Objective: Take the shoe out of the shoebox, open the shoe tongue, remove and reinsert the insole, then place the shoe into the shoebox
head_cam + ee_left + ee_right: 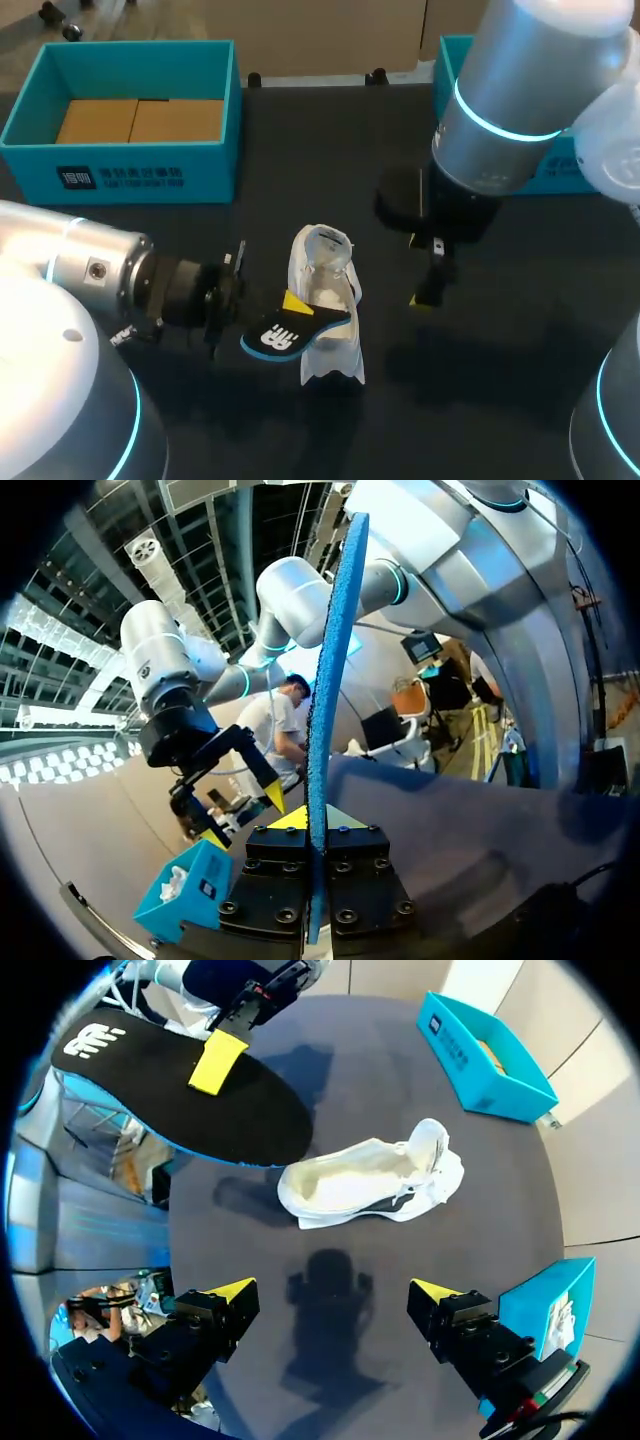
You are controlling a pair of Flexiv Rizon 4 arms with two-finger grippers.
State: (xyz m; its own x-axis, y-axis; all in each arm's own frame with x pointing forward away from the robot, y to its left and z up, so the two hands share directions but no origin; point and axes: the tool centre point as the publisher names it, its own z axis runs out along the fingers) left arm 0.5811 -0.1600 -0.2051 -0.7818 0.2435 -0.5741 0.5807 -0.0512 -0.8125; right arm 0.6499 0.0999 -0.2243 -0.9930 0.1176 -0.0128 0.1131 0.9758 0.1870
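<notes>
The left tool (312, 825) clamps the black insole (330, 670), which looks light and bendy, probably best held at the heel. The right tool (335, 1290), spread wide, has the soft white shoe (370, 1182) lying ahead on the table (400, 1100).

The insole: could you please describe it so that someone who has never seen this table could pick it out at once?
On the dark table, find the white shoe near the middle. Next to it my left arm's jaws are shut on the insole: flat, black with a white logo and a blue rim, unlike the bulky white shoe.
</notes>
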